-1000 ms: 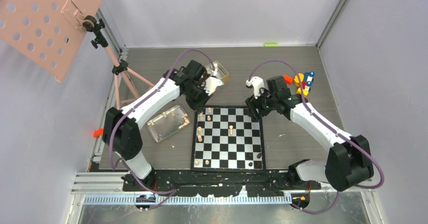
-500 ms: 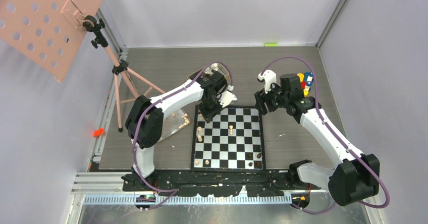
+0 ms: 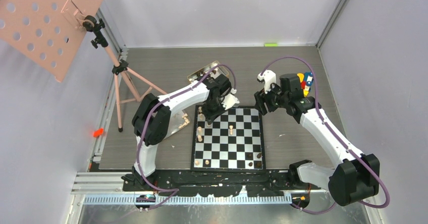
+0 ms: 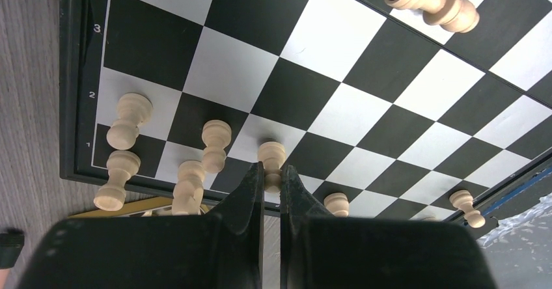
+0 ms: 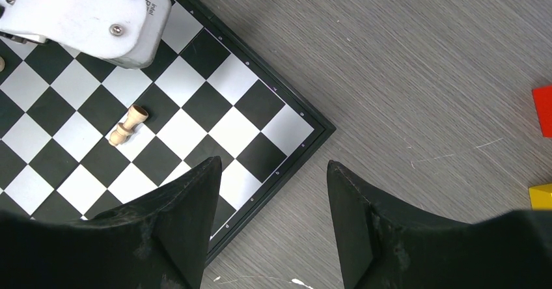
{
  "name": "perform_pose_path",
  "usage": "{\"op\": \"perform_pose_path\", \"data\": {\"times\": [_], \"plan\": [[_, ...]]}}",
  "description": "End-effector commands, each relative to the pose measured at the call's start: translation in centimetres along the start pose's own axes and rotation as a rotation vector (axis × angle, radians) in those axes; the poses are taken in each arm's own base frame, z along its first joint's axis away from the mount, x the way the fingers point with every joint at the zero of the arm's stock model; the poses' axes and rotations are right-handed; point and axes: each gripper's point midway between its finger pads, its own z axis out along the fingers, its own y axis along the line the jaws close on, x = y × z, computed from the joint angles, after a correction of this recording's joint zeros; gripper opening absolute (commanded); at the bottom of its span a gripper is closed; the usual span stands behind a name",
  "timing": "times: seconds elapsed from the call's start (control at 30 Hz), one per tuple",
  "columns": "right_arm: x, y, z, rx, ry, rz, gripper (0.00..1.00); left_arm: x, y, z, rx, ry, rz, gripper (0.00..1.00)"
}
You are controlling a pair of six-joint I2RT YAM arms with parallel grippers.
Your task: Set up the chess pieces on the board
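Left gripper (image 4: 272, 172) seemingly pinches pale, round-headed pawn (image 4: 271, 152).

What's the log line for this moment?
left gripper: shut on pale pawn, far-left corner of board | right gripper: open, empty, above far-right corner

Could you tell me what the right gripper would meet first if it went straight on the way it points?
Probably the board, bare squares near its corner; the open right gripper has nothing between its fingers. The lone pale piece sits off to one side. Depth is unclear.
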Motion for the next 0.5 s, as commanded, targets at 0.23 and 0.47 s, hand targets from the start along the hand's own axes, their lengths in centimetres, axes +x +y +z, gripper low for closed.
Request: {"op": "perform_pose_path", "data": {"times": [0.23,0.47], "plan": [[-1.6,-0.13,-0.48,-0.001,-0.054,-0.01,0.67,-0.62,0.05,-0.01,-0.011,-0.002,0.002,0.05],[-1.53,-0.03,-0.44,-0.006,-0.051,-0.01,0.67,-0.81,0.03,-0.29,-0.02,-0.015,-0.004,0.22]]}}
